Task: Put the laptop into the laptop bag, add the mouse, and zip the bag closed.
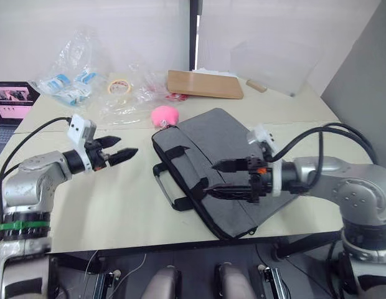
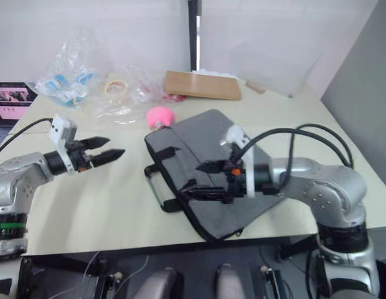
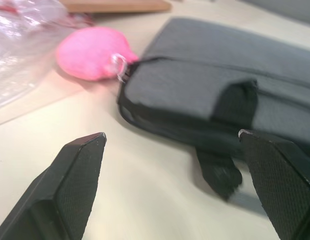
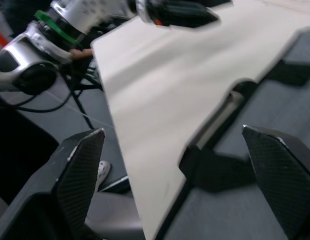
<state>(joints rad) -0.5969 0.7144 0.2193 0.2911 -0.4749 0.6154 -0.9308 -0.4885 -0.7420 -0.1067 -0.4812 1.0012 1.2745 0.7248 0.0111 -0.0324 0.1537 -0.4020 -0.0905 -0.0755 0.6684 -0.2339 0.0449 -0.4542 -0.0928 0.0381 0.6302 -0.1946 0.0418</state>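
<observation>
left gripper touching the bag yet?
Apart. In the left eye view the left gripper hangs open over bare table, short of the laptop bag; the left wrist view shows tabletop between its fingertips and the bag.

lit-screen laptop cut by the frame's left edge; laptop bag contents hidden, zipper state unclear

Spread fingers before laptop bag, pink plush toy beside.

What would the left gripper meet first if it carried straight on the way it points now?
Probably the laptop bag: the open left gripper points across bare table toward its near corner and black handle, though depth is uncertain.
</observation>
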